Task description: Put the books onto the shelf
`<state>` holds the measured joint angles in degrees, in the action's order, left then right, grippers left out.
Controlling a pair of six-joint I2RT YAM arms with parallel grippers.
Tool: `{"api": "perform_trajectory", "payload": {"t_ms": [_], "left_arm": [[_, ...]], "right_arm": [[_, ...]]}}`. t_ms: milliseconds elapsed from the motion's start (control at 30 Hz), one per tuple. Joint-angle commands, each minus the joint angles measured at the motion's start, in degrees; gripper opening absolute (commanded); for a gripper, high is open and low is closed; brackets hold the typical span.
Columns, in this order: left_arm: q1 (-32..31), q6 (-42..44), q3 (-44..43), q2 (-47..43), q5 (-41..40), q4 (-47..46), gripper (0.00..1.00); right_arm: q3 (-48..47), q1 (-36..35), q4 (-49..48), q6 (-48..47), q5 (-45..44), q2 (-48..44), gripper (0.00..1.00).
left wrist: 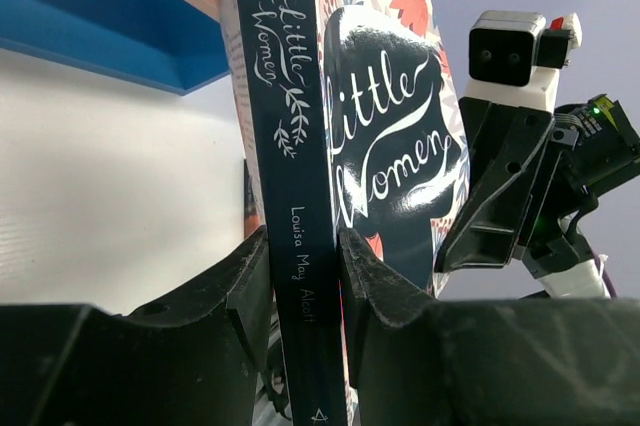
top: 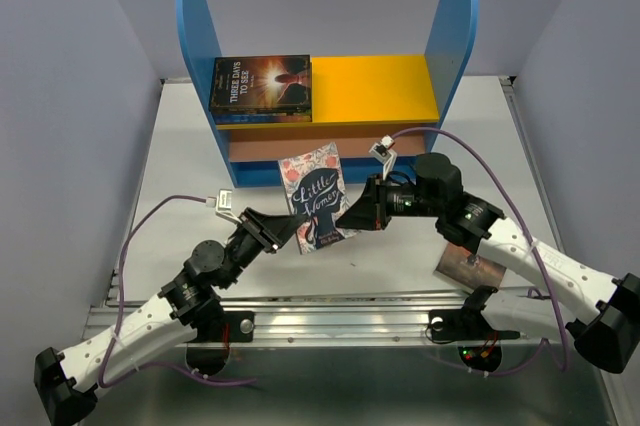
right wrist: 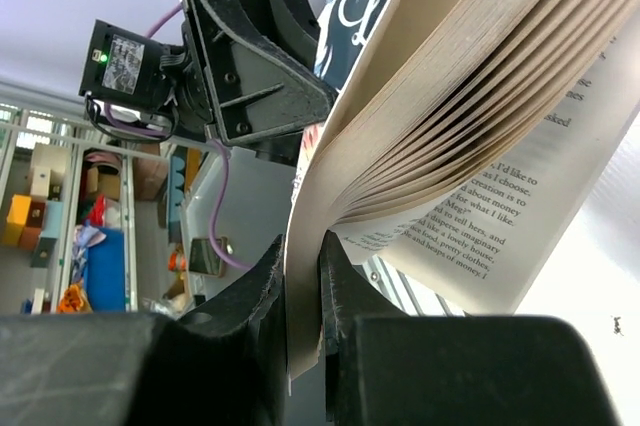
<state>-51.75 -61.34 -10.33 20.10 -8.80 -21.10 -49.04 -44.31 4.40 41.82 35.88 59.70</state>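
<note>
A glossy finish with glare is shown on the cover of the dark blue Little Women paperback [left wrist: 390, 126], while its fanned cream pages are seen as matt, uncoated paper. The black moulded left hand [left wrist: 305, 271] and black moulded right hand [right wrist: 300, 291] are made of matt, faintly grainy plastic. A matt, finely textured surface is seen on the white tabletop [left wrist: 110, 176], smooth paint on the blue-and-yellow round-topped shelf [top: 385, 86], and brushed metal on the silver rail [top: 330, 311].

Bk [top: 314, 196] before shelf [top: 198, 26], 2nd bk [top: 262, 83] atop its L, poss a stack
</note>
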Motion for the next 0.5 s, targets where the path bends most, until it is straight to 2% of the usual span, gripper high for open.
{"api": "perform_trajectory", "payload": {"t_ms": [0, 33, 67, 100, 133, 167, 200, 267, 300, 400, 467], "left_arm": [[-0.5, 2.4, -2.5, 0.1, 3.7, -6.7, 0.0], [-0.5, 2.4, -2.8, 0.0, 3.0, -6.5, 0.0], [-0.5, 2.5, -3.1, 0.1, 2.6, -5.9, 0.0], [-0.5, 2.8, -4.2, 0.1, 2.3, -5.1, 0.0], [-0.5, 3.2, -4.9, 0.3, 1.9, -4.5, 0.0], [-0.5, 4.8, -5.9, 0.6, 1.3, -3.7, 0.0], [-0.5, 5.6, -7.1, 1.3, 0.9, -1.9, 0.0], [-0.5, 7.1, -11.0, 2.4, -0.2, 0.0, 0.0], [-0.5, 8.8, -13.3, 3.6, -0.3, 0.8, 0.0], [-0.5, 11.2, -17.1, 6.1, -0.2, 0.8, 0.0], [-0.5, 12.9, -19.3, 7.5, 1.5, 0.6, 0.0]], "right_arm": [[-3.7, -0.2, -6.0, -1.0, 0.6, 0.5, 0.02], [-4.0, -0.2, -2.4, -1.4, -0.8, 0.6, 0.13], [-4.4, -0.2, -0.3, -2.7, -5.7, 0.4, 0.36], [-4.9, -0.2, 2.0, -3.4, -9.2, 0.2, 0.61], [-5.7, -0.2, 4.7, -4.1, -12.6, 0.0, 0.95], [-6.1, -0.2, 9.7, -4.6, -16.5, -0.7, 1.0], [-6.1, -0.2, 12.0, -5.5, -24.2, -1.2, 1.0], [-6.2, -0.2, 19.1, -5.1, -32.2, -2.1, 1.0], [-6.2, -0.2, 21.2, -4.6, -39.5, -3.0, 1.0], [-5.4, -0.2, 27.7, -3.2, -49.4, -4.7, 1.0], [-5.0, -0.2, 30.7, -2.8, -52.6, -5.6, 1.0]]}}
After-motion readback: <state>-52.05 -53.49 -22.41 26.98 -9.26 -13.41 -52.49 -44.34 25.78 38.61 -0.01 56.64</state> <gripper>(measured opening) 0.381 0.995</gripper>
